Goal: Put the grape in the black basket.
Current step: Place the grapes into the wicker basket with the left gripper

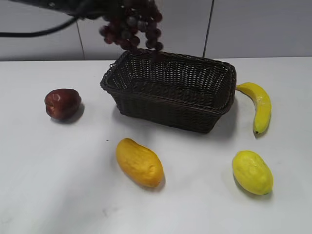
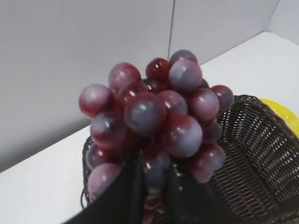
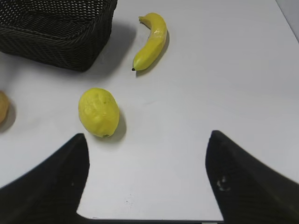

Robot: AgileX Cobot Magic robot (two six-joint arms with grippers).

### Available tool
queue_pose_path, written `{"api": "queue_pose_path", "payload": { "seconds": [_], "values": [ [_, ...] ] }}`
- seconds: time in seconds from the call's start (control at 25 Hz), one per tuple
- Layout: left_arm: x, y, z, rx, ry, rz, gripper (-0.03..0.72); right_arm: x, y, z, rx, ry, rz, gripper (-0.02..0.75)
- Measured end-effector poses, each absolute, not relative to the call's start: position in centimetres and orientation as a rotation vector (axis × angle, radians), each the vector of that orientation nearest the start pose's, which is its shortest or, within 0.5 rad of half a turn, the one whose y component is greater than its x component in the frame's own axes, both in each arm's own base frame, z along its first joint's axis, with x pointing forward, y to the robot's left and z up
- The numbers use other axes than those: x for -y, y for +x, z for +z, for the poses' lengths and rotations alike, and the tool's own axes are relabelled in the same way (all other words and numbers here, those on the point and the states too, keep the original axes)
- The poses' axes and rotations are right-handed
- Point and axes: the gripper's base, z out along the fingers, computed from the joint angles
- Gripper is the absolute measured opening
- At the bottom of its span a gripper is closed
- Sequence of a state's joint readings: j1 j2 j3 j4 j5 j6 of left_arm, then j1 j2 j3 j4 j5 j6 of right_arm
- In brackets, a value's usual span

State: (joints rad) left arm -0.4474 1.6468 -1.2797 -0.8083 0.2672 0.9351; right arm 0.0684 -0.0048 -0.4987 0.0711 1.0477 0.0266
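The grape (image 1: pixel 134 27), a bunch of dark purple-red grapes, hangs in the air above the back left rim of the black basket (image 1: pixel 170 105). My left gripper (image 2: pixel 154 186) is shut on the grape (image 2: pixel 159 116), whose bunch fills the left wrist view, with the basket (image 2: pixel 261 163) below it. In the exterior view the left arm enters from the top left and its jaws are out of view above the top edge. My right gripper (image 3: pixel 147 149) is open and empty above the bare table, out of the exterior view. The basket's corner shows in the right wrist view (image 3: pixel 56 42).
A dark red apple (image 1: pixel 62 103) lies left of the basket. An orange-yellow mango-like fruit (image 1: pixel 139 162) lies in front. A yellow lemon-like fruit (image 1: pixel 252 172) (image 3: pixel 98 112) sits front right. A banana (image 1: pixel 259 105) (image 3: pixel 151 41) lies right of the basket. A white wall runs behind.
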Motion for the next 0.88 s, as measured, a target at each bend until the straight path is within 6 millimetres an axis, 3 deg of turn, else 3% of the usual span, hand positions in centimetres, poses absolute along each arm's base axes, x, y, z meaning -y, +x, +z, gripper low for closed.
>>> {"api": "queue_pose_path", "payload": {
  "seconds": [0.12, 0.28, 0.36, 0.44, 0.52, 0.56, 0.68, 0.88],
  "values": [
    [20.6, 35.0, 28.2, -1.936, 0.752, -0.337, 0.066, -0.5, -0.5, 27.8, -2.028, -0.045, 0.145, 0.590],
    [22.3, 35.9, 23.8, -2.013, 0.802, -0.320, 0.077, -0.5, -0.5, 27.8, -2.028, -0.045, 0.145, 0.590],
    [22.6, 36.0, 22.2, -2.059, 0.831, -0.333, 0.162, -0.5, -0.5, 27.8, -2.028, -0.045, 0.145, 0.590],
    [22.7, 36.0, 21.6, -2.081, 0.837, -0.342, 0.345, -0.5, -0.5, 27.8, -2.028, -0.045, 0.145, 0.590],
    [22.7, 36.1, 21.6, -2.084, 0.820, -0.349, 0.529, -0.5, -0.5, 27.8, -2.028, -0.045, 0.145, 0.590],
    [22.7, 36.1, 21.8, -2.081, 0.806, -0.352, 0.585, -0.5, -0.5, 27.8, -2.028, -0.045, 0.145, 0.590],
    [22.7, 36.0, 23.1, -2.057, 0.798, -0.374, 0.600, -0.5, -0.5, 27.8, -2.028, -0.045, 0.145, 0.590],
    [20.7, 36.3, 29.1, -1.996, 0.731, -0.467, 0.566, -0.5, -0.5, 27.8, -2.029, -0.045, 0.145, 0.590]
  ]
}}
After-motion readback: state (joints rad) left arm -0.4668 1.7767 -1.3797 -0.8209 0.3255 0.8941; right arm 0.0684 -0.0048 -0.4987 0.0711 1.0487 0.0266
